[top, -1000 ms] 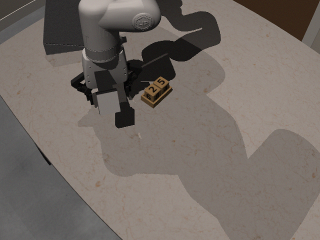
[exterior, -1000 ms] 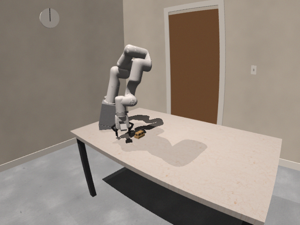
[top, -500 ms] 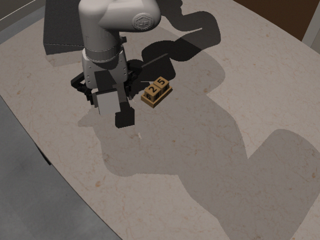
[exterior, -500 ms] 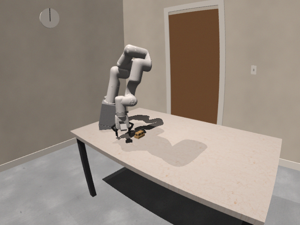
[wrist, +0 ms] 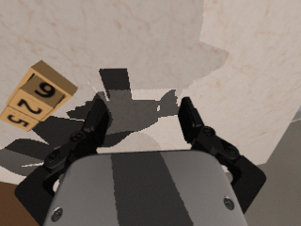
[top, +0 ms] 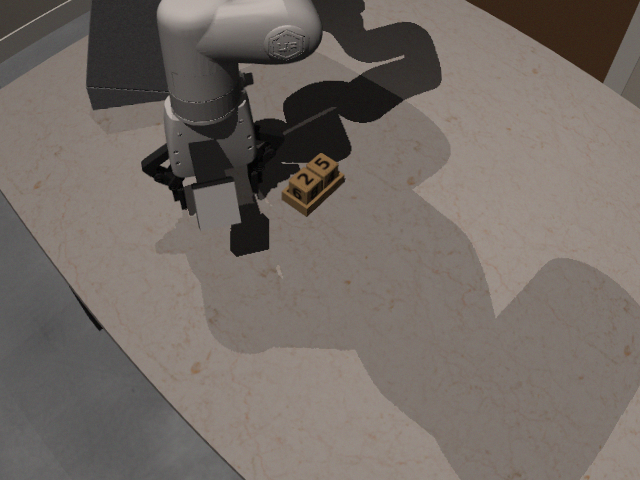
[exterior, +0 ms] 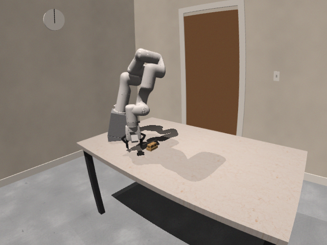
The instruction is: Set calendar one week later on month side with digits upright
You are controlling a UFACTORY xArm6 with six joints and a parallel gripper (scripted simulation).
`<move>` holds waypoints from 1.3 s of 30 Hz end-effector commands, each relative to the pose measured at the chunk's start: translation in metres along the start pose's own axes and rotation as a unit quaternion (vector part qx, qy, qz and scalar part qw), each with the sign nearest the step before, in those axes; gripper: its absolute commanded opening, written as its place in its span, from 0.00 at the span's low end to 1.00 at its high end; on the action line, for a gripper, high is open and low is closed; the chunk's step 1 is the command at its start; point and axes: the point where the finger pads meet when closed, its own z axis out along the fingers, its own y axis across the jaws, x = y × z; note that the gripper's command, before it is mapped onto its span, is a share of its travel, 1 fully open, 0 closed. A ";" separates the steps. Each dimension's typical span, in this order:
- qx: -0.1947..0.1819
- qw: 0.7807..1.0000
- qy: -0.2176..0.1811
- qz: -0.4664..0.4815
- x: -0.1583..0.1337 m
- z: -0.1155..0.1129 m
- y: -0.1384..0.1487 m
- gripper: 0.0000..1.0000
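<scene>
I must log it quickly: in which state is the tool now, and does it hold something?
Black two-finger tool: open wide, holding nothing, beside the wooden cube calendar.
</scene>
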 end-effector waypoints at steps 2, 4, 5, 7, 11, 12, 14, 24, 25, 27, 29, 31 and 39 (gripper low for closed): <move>0.000 1.000 0.001 0.000 0.001 -0.008 0.000 1.00; 0.000 1.000 0.001 0.000 0.001 -0.015 0.000 1.00; 0.000 1.000 0.001 0.000 0.001 -0.020 0.000 1.00; 0.000 1.000 0.001 0.000 0.001 -0.029 0.000 1.00; 0.000 1.000 0.001 0.000 0.001 -0.038 0.000 1.00; 0.000 1.000 0.001 0.000 0.001 -0.042 0.000 1.00; 0.000 1.000 0.001 0.000 0.001 -0.050 0.000 1.00; 0.000 1.000 0.001 0.000 0.001 -0.060 0.000 1.00; 0.000 1.000 0.001 0.000 0.001 -0.060 0.000 1.00; 0.000 1.000 0.001 0.000 0.001 -0.060 0.000 1.00; 0.000 1.000 0.001 0.000 0.001 -0.060 0.000 1.00; 0.000 1.000 0.001 0.000 0.001 -0.060 0.000 1.00; 0.000 0.999 0.001 -0.045 0.002 -0.061 -0.004 1.00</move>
